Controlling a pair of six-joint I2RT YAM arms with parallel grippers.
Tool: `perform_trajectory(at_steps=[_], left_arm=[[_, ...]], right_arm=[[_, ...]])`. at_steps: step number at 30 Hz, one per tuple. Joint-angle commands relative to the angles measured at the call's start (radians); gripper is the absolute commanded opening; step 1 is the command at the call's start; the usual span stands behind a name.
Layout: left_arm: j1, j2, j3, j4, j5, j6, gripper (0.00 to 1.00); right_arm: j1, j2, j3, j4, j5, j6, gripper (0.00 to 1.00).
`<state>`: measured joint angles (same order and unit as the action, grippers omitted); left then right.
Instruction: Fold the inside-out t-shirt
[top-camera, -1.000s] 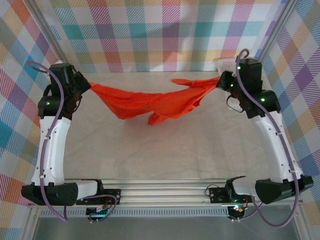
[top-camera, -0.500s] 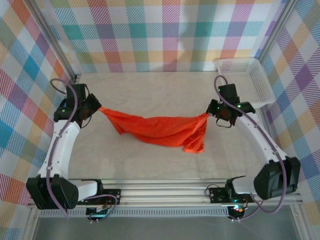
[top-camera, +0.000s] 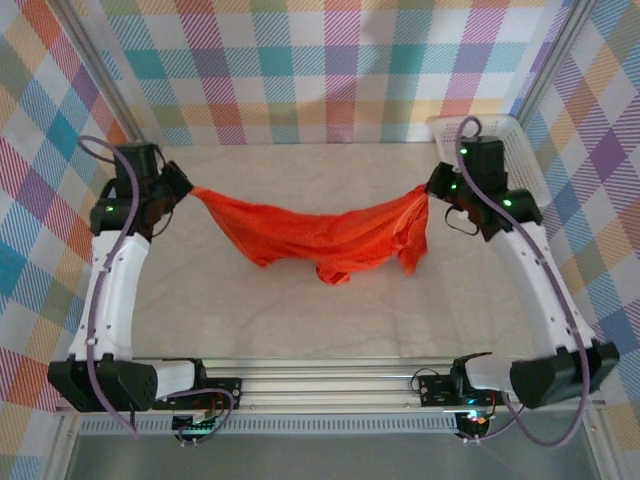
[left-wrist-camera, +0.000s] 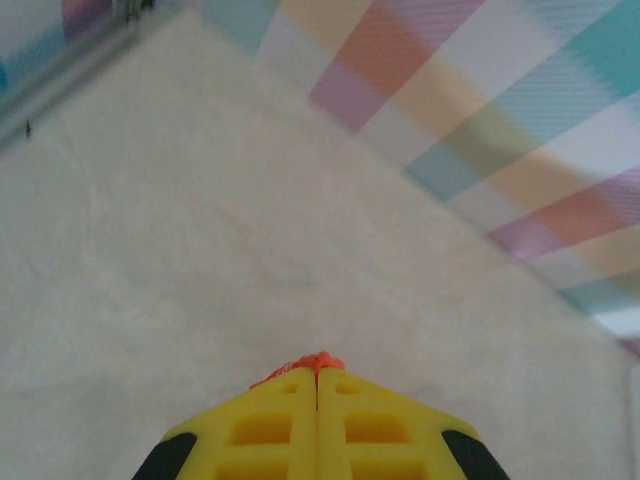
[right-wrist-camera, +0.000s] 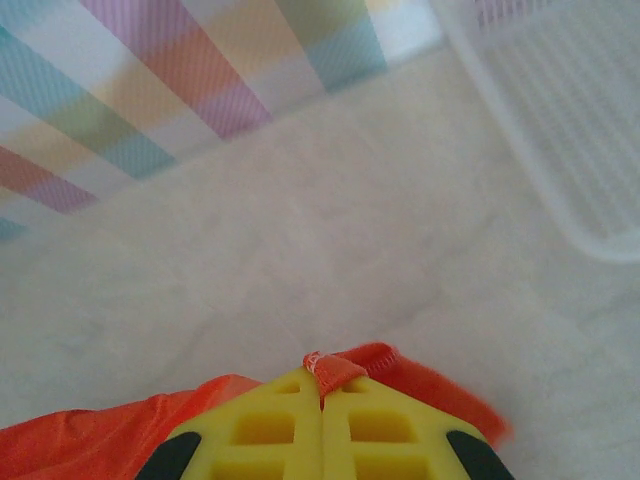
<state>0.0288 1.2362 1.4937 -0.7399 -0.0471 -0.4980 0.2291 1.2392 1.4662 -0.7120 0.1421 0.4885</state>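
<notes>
Over the far half of the table (top-camera: 300, 330), seen from above, my left gripper (top-camera: 186, 188) and right gripper (top-camera: 428, 192) each clamp one end of the inside-out t-shirt (top-camera: 320, 238). It hangs between them as a sagging orange band, lowest near the table's middle; I cannot tell whether it touches. The basket (top-camera: 528, 150) sits in the far right corner, just behind my right arm.

In the left wrist view, my yellow jaws are pressed together with only a sliver of the t-shirt (left-wrist-camera: 300, 366) peeping past the tips. So thin a bite could slip if I pull wider.

In the right wrist view, the jaws pinch a hemmed edge (right-wrist-camera: 368, 354), with cloth spilling to both sides. The basket (right-wrist-camera: 560, 130) is near, so a swing that way might snag fabric on its rim. Bunched like this, the shirt could land twisted.
</notes>
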Motion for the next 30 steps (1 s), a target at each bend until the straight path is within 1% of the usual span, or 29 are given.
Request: perform_trajectory(at_steps=[1,5,8,11,14,18,20,23,25,26,27,28,30], left_arm=[[0.013,-0.092,0.148,-0.077,-0.08,0.057,0.0],[0.013,-0.155,0.227,-0.114,-0.119,0.083,0.0],[0.013,-0.214,0.219,-0.105,-0.141,0.088,0.0],[0.013,-0.244,0.203,-0.089,-0.147,0.092,0.0],[0.013,-0.226,0.173,-0.073,-0.123,0.092,0.0],[0.012,-0.148,0.082,-0.03,-0.048,0.08,0.0],[0.013,-0.091,0.002,0.021,-0.015,0.059,0.0],[0.012,0.026,-0.104,0.088,-0.01,0.02,0.0],[0.011,0.119,-0.16,0.137,-0.007,-0.014,0.0],[0.009,0.164,-0.173,0.155,-0.004,-0.026,0.0],[0.007,0.215,-0.181,0.172,0.003,-0.04,0.0],[0.001,0.265,-0.184,0.189,0.007,-0.048,0.0],[-0.009,0.348,-0.171,0.193,0.025,-0.05,0.0]], right_arm=[[-0.005,-0.107,0.065,-0.038,0.008,-0.023,0.0],[-0.005,-0.176,0.112,-0.098,-0.025,-0.009,0.0],[-0.005,-0.218,0.138,-0.12,-0.039,-0.005,0.0],[-0.005,-0.211,0.171,-0.133,-0.033,-0.019,0.0],[-0.005,-0.154,0.176,-0.13,-0.027,-0.042,0.0],[-0.005,-0.059,0.1,-0.046,-0.019,-0.061,0.02],[-0.005,0.009,0.058,0.005,0.003,-0.069,0.03],[-0.008,0.141,0.01,0.083,0.04,-0.082,0.08],[-0.014,0.262,0.003,0.129,0.046,-0.086,0.11],[-0.017,0.322,0.019,0.138,0.046,-0.09,0.15],[-0.019,0.398,0.056,0.127,0.042,-0.099,0.26],[-0.02,0.477,0.111,0.087,0.04,-0.109,0.41],[-0.019,0.611,0.269,-0.067,0.015,-0.112,0.57]])
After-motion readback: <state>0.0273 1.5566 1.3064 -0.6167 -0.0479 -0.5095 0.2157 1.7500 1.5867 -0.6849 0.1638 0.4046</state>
